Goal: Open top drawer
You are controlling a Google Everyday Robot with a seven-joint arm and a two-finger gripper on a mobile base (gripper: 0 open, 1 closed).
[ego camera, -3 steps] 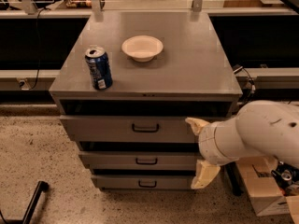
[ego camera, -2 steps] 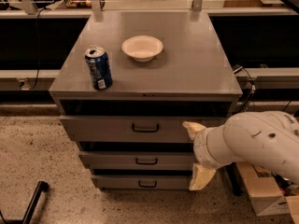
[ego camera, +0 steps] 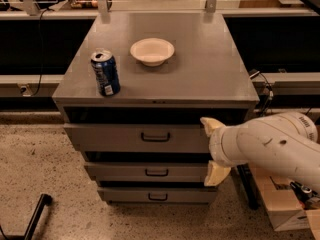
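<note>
Speckled floor [ego camera: 45,154] lies open before the cabinet; the top drawer [ego camera: 115,138] sits just under the countertop's front edge; the gripper [ego camera: 210,150] hangs at its right end, fingers spread wide, right of the black handle [ego camera: 155,137].

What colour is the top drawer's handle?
Black handle on the grey top drawer, camera view; gripper at its right end.

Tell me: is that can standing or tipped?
Standing: the can has its top up, on the cabinet. The open hand is in front of the top drawer.
</note>
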